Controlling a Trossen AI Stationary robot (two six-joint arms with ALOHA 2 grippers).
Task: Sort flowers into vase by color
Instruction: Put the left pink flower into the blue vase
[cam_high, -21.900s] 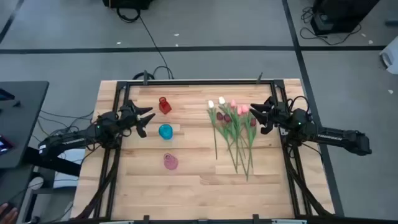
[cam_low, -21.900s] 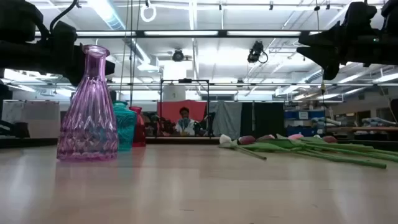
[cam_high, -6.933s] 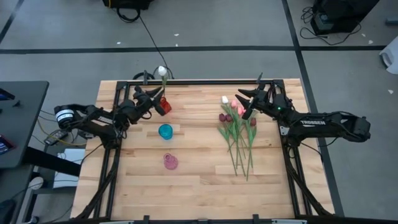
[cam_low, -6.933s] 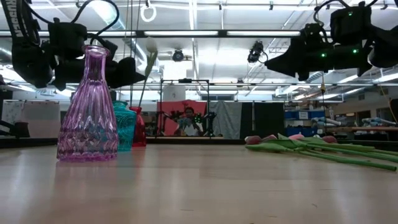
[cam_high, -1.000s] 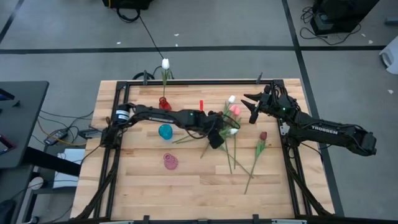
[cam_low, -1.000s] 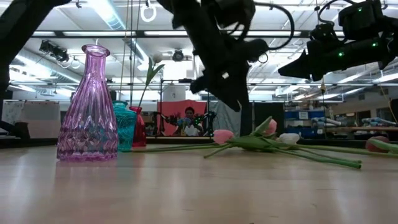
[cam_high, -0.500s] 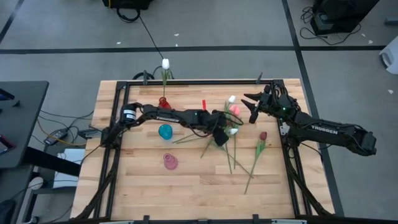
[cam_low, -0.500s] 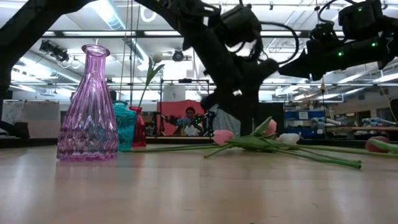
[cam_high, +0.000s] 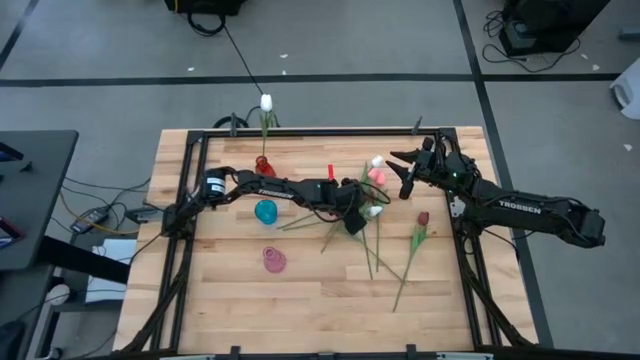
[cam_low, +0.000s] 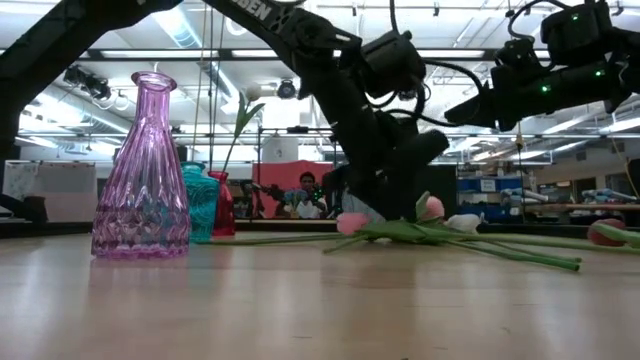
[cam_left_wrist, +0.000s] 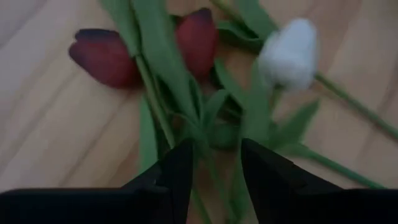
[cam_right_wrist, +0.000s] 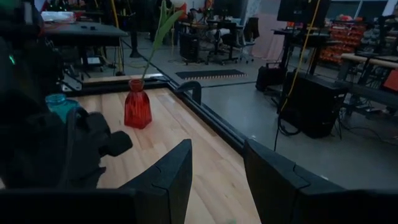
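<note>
High view: left tool (cam_high: 352, 222) amid flowers (cam_high: 385, 215)

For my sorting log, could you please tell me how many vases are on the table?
3: the red vase at the far edge holding a white tulip, the blue vase nearer, and the pink vase nearest. None seems hidden.

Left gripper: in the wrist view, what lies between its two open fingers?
In the left wrist view, green stems and leaves of the flowers lie between the left gripper's open fingers, on the table.

Left arm (cam_high: 280, 187) spans centre; front table (cam_high: 300, 310) free.
</note>
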